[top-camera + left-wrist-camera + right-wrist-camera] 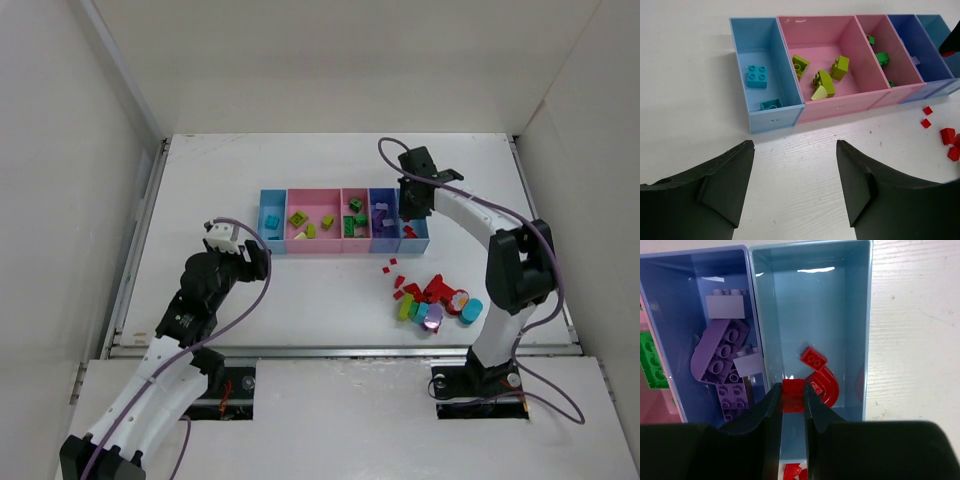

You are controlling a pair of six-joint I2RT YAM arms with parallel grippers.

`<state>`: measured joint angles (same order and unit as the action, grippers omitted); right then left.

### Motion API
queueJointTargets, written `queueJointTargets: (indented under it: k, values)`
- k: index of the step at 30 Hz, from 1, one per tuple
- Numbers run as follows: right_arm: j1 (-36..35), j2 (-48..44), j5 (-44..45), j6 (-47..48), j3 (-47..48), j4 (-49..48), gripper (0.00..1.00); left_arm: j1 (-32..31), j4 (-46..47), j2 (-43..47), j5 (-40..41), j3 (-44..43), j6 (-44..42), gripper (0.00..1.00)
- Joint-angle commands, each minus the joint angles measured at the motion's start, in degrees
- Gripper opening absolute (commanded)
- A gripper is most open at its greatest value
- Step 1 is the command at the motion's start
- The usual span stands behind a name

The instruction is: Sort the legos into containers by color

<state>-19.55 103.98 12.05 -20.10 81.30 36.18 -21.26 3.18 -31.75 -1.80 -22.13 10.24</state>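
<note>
Right wrist: right gripper (791,390) pinches square red brick (793,397) (glossy plastic).

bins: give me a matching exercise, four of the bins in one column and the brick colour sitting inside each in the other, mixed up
Column one
1. left light blue bin
2. wide pink bin
3. purple-blue bin
4. right light blue bin

Column two
A. red bricks
B. cyan bricks
C. purple bricks
D. lime-yellow bricks

Pairs: 1-B, 2-D, 3-C, 4-A
</note>
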Motion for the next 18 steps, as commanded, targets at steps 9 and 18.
queueJointTargets:
  k: [9,18]
  values:
    - [0.4,-2.2,2.3,1.5,2.1,-0.5,0.47,0.2,3.6,-0.2,-1.1,0.7,0.7,0.65]
    - [-3.0,-8.7,3.2,5.2,1.6,2.3,0.75,0.2,3.6,-0.2,-1.1,0.7,0.7,0.65]
